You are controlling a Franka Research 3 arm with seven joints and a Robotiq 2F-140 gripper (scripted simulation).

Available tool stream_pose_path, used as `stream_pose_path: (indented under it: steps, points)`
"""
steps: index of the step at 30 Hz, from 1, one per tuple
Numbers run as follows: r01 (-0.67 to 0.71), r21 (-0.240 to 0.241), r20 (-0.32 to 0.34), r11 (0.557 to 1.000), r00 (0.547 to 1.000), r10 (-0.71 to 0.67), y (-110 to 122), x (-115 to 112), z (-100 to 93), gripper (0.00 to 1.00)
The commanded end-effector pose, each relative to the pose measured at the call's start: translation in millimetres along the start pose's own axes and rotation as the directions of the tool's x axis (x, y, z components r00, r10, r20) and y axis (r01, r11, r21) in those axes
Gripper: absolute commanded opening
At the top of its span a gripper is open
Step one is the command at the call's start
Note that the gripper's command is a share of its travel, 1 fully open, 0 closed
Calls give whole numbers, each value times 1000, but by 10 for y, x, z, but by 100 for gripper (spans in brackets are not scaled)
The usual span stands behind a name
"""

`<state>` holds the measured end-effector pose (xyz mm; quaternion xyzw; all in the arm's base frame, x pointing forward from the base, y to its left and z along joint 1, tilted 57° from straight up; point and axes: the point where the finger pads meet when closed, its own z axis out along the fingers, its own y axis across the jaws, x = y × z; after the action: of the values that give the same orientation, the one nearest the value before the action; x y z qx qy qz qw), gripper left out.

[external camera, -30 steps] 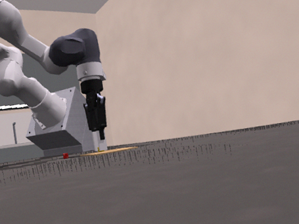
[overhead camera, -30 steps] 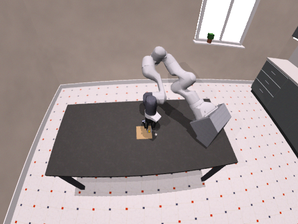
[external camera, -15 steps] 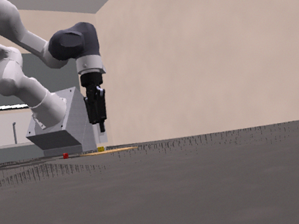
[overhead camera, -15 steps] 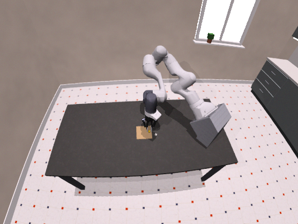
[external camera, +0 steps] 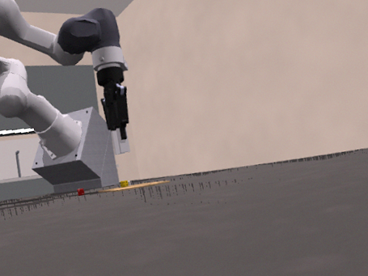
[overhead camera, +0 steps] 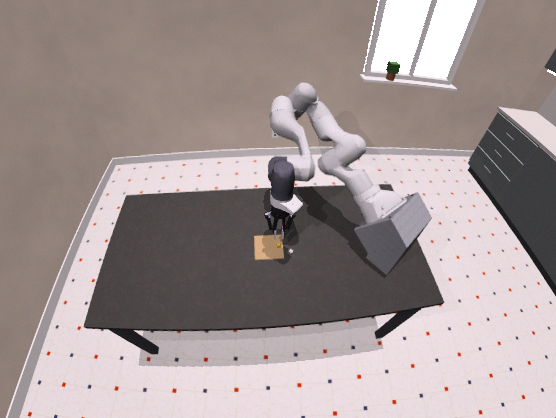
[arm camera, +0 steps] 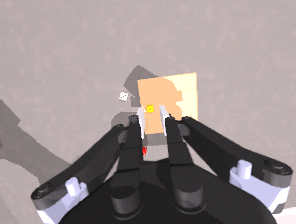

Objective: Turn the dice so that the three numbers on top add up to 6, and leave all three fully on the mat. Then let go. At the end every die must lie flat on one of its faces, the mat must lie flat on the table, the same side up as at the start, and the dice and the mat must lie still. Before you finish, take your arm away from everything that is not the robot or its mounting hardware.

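Room with plain tan-brown walls (overhead camera: 150, 75). White-framed window (overhead camera: 425, 37) in the far wall, bright daylight through it; small potted plant (overhead camera: 392, 70) on its sill. Floor (overhead camera: 450, 350) of pale tiles dotted with small red and dark squares, grey skirting along the edges. Dark table (overhead camera: 175, 260) on dark legs, shadow cast beneath. Dark grey cabinet (overhead camera: 515, 175) with drawers and pale countertop against the side wall.
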<state>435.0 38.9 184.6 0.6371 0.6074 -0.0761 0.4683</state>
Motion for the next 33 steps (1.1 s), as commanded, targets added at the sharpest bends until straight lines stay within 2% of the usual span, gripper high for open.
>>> stream_pose_path:
  steps: [1, 3, 4, 25, 28, 31, 33]
  points:
    - [15, 10, 20, 1000, 1000, -15, -21, -69, -30, 19]
    - [15, 10, 20, 1000, 1000, -15, -21, -69, -33, 19]
    - [15, 10, 20, 1000, 1000, -15, -21, -69, -33, 100]
    - [9, 11, 19, 1000, 1000, -10, -32, -61, -23, 100]
    - [-34, 21, 9, 999, 999, 34, -55, -57, -47, 100]
    - [-160, 53, -13, 986, 987, 161, -118, -46, -117, 100]
    - [-160, 53, -13, 986, 987, 161, -118, -46, -117, 100]
